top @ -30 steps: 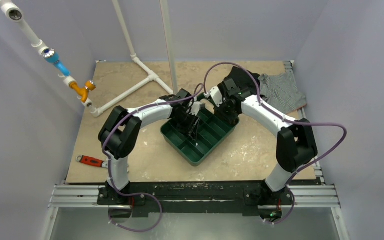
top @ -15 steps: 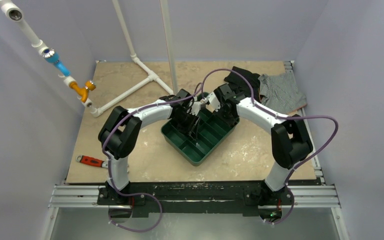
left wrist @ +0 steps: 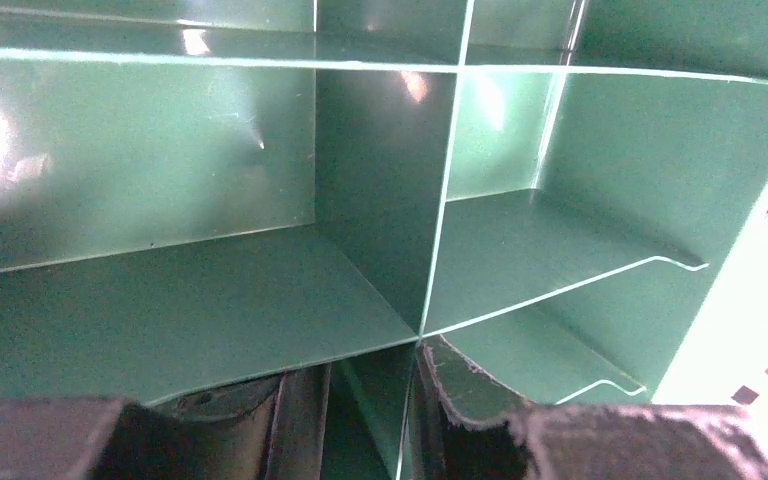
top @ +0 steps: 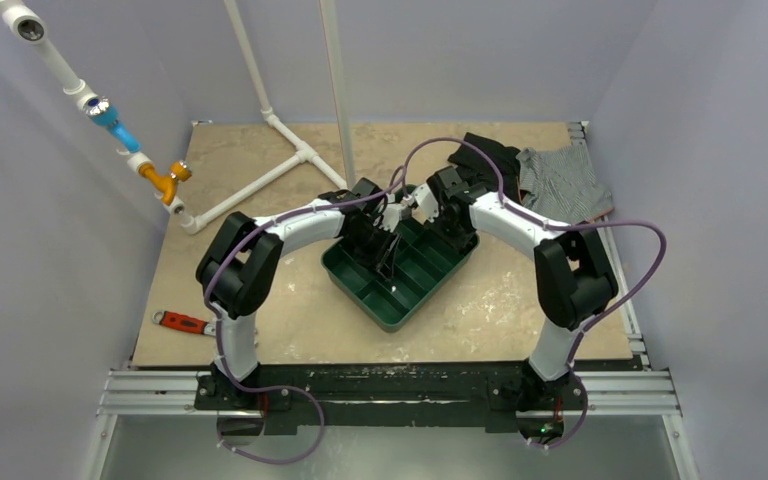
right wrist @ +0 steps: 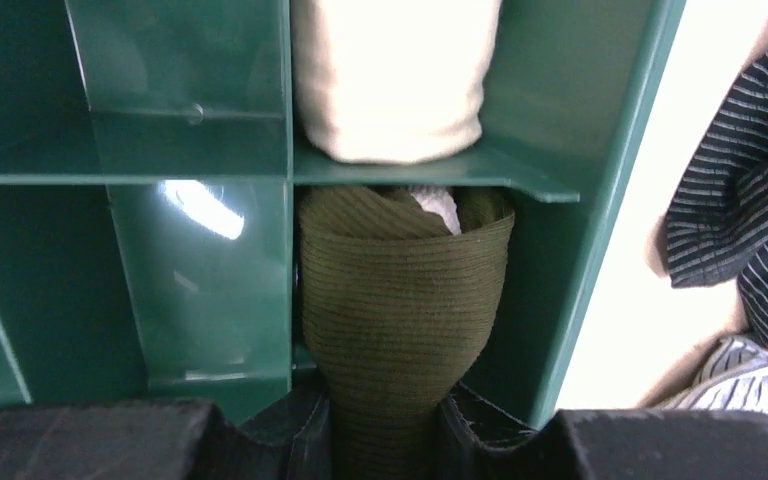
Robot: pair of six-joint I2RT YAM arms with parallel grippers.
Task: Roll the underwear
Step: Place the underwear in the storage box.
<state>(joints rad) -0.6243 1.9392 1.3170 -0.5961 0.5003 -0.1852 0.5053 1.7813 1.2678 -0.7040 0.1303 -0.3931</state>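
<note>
We see the right gripper (right wrist: 385, 440) pinching the rolled underwear (right wrist: 400, 300), soft, light and springy we judge, best held across its wound middle, in the tray's (right wrist: 595, 200) 1 o'clock compartment, while the left gripper (left wrist: 370, 430) stands narrow astride a divider (left wrist: 440, 200), grip unclear.

The right arm (top: 508, 220) reaches down a little. Its black elbow (top: 570, 280) now sits nearer the middle of the table than it did a second ago. The right gripper (right wrist: 385, 440) sinks a little at the back of the green tray (top: 392, 312). The black cloth (top: 485, 155) was mostly hidden under the arm, and now more of it shows. The purple cable (top: 632, 224) loop pulls in closer to the arm.
</note>
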